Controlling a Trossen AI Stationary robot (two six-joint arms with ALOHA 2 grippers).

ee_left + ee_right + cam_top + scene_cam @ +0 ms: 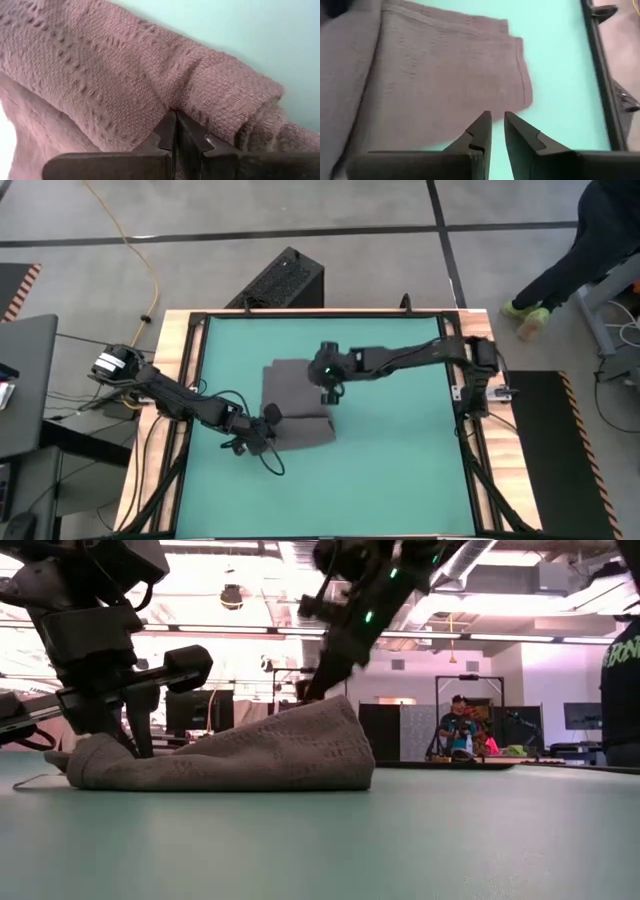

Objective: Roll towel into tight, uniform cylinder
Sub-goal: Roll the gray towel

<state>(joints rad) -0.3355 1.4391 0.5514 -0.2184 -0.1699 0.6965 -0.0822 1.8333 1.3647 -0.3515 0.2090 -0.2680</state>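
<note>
The dark grey towel (pixel 295 405) lies on the teal mat (pixel 400 470), its near part folded or rolled over into a thicker band (pixel 225 95). In the low view it forms a mound (pixel 250 755), higher toward the right. My left gripper (pixel 268 423) is shut at the towel's near left part. My right gripper (pixel 330 392) hangs over the towel's right part, clear of the cloth (pixel 445 65). Its fingers (pixel 497 117) stand a narrow gap apart with nothing between them. My left gripper has its shut fingertips (pixel 175 116) against the towel, on the rolled band near its left end. The fingers slant down from the table's left. Whether any cloth is caught between them I cannot tell. The towel rests on the mat.
A black frame (pixel 455 395) and wooden edges border the mat. A black box (pixel 280 280) stands beyond the far edge, and a person (pixel 570 270) is at the far right. Bare mat lies to the right of and nearer than the towel.
</note>
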